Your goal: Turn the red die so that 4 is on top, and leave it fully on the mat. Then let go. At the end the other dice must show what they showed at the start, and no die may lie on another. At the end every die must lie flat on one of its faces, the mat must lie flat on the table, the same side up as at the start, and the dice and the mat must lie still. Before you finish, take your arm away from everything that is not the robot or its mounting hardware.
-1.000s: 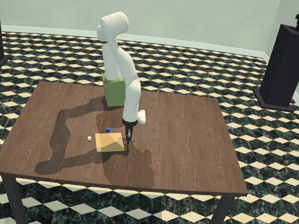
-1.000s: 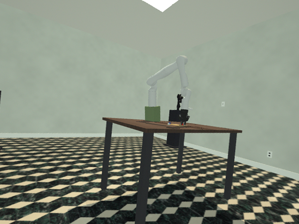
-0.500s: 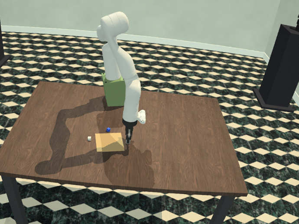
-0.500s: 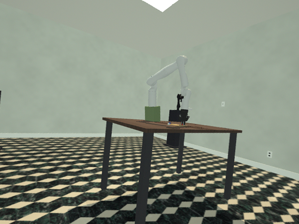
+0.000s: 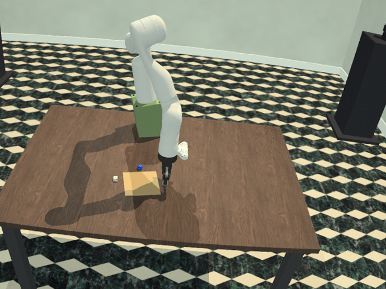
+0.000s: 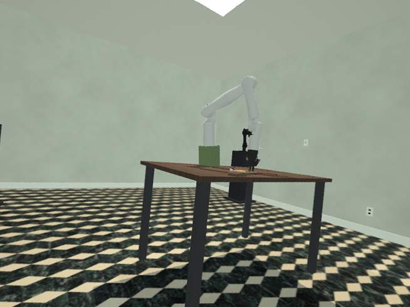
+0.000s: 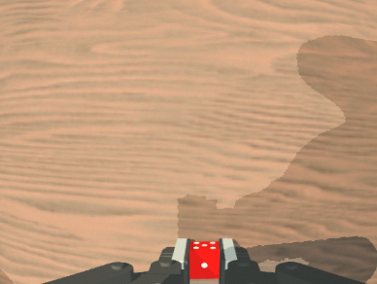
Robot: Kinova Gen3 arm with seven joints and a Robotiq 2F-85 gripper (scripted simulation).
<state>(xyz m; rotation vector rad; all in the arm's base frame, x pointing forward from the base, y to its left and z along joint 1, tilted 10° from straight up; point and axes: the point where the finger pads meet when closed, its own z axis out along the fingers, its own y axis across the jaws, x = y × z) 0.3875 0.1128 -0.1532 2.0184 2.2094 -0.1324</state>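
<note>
The red die [image 7: 204, 261] sits between my fingers in the wrist view; the face toward the camera shows one pip and the face above it several. My gripper [image 7: 204, 255] [image 5: 164, 183] [image 6: 249, 169] is shut on the red die, right at the right edge of the yellow mat [image 5: 136, 187] [image 6: 241, 171], low over the table. In the top view the die is hidden by the fingers. A blue die [image 5: 139, 167] lies on the table just behind the mat. A white die [image 5: 115, 178] lies on the table left of the mat.
The arm's green base block [image 5: 147, 117] [image 6: 208, 155] stands at the back of the wooden table [image 5: 235, 182] [image 7: 161, 83]. Black pedestals [image 5: 368, 85] stand on the floor beyond the table.
</note>
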